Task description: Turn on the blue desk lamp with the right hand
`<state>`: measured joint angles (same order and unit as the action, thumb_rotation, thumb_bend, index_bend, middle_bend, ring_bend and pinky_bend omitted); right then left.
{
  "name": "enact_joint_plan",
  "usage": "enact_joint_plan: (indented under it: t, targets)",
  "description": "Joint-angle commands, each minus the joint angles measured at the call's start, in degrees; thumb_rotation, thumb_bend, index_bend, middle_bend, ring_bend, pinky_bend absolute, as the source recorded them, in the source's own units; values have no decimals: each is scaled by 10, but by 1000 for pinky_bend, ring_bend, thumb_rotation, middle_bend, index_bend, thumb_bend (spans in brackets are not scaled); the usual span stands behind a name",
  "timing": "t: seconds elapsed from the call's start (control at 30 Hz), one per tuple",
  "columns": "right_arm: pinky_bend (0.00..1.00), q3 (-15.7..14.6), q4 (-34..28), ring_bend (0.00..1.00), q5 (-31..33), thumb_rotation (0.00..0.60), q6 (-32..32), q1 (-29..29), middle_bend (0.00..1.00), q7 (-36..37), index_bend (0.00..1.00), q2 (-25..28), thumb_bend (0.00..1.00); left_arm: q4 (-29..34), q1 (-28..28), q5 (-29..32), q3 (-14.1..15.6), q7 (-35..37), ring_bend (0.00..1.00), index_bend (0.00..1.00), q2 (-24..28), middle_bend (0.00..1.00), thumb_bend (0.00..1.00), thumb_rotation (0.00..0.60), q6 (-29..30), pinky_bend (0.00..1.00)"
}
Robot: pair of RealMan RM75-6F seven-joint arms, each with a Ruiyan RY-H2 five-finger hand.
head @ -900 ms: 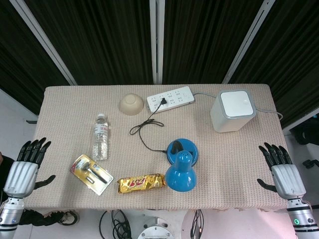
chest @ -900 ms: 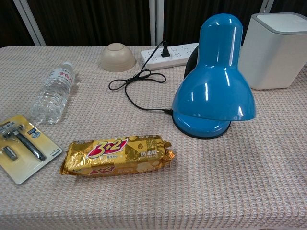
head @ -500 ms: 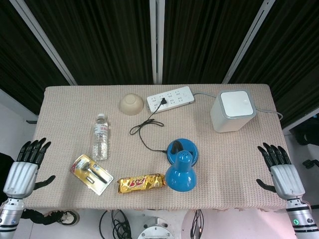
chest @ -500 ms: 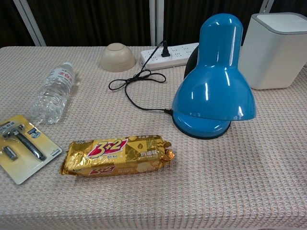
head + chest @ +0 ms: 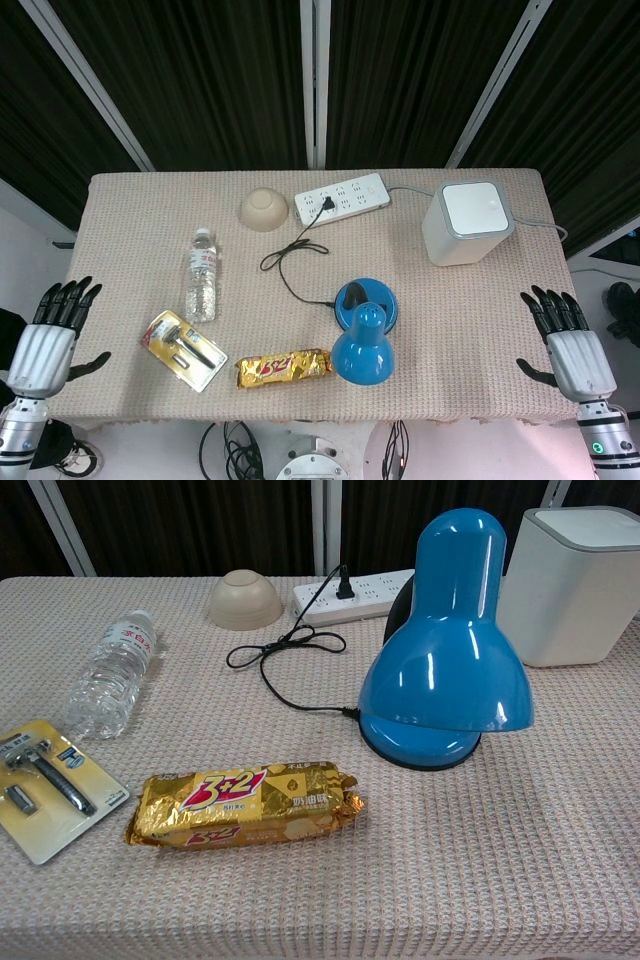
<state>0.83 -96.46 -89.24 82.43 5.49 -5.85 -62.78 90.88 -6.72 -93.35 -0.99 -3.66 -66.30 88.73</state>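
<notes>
1. Nothing on the table (image 5: pixel 130 215) has moved since the earlier pictures; only the right robot hand (image 5: pixel 570 345) has shifted very slightly at the right edge.
2. Both hands hover off the table's near corners in the head view. The right robot hand has its fingers apart and straight and holds nothing. The left robot hand (image 5: pixel 48 340), at the near left corner, is the same: fingers spread, holding nothing. Neither shows in the chest view.
3. One blue desk lamp (image 5: pixel 362 333) stands near the middle of the table, toward the near edge. Its shade (image 5: pixel 447 670) tips toward the near side over a round base (image 5: pixel 348 296), and it appears unlit. Its black cord (image 5: pixel 292 262) runs far and left to a white power strip (image 5: pixel 342 197), where it is plugged in.
4. Judging by this, the task has not begun: the right robot hand is well apart from the lamp. The next move calls for reaching left across the table to the lamp's switch, which is probably the dark patch on the base, though I cannot tell for sure.
5. Also on the table, one of each: a water bottle (image 5: pixel 201 275) lying down, a packaged razor (image 5: pixel 183 349), a gold snack packet (image 5: pixel 283 368) just left of the shade, an upturned beige bowl (image 5: pixel 263 208), and a white box (image 5: pixel 467 221) far right.
</notes>
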Motion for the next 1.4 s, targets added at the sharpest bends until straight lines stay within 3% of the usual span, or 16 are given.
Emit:
enact_joint_plan:
  t: [0.03, 0.1, 0.13, 0.27, 0.37, 0.7, 1.13, 1.4]
  targets:
    - [297, 5, -6, 200, 6, 600, -15, 10, 98, 0, 0, -2, 128, -3, -1, 2, 0, 3, 0, 0, -1, 0, 42, 600, -3, 0]
    - [562, 4, -13, 486, 9, 600, -35, 20, 386, -3, 0, 1, 158, -5, -2, 3, 0, 4, 0, 0, -1, 0, 42, 600, -5, 0]
    - [612, 4, -15, 564, 9, 600, -46, 27, 500, -8, 0, 1, 169, -6, -2, 3, -1, 5, 0, 0, -1, 0, 42, 600, -5, 0]
    - [746, 9, -22, 792, 7, 600, -73, 49, 807, -35, 0, -9, 269, -5, -2, 5, -1, 7, 0, 0, -1, 0, 42, 600, -5, 0]
    - [796, 11, -25, 868, -1, 600, -87, 63, 911, -54, 0, -16, 364, -6, -3, 6, -1, 6, 0, 0, -1, 0, 42, 600, -8, 0]
    - [827, 24, -42, 915, 10, 600, -175, 131, 971, -115, 0, -43, 772, -5, -3, 5, 0, 3, 0, 0, -2, 0, 42, 600, -9, 0]
    - [827, 26, -35, 912, 131, 600, -318, 211, 970, -210, 0, -98, 788, -10, -4, 10, 0, 8, 0, 0, -3, 0, 42, 600, -12, 0]
    - [827, 22, -24, 911, 169, 600, -343, 239, 970, -228, 0, -124, 786, -11, -4, 13, -1, 8, 0, 0, -4, 0, 42, 600, -13, 0]
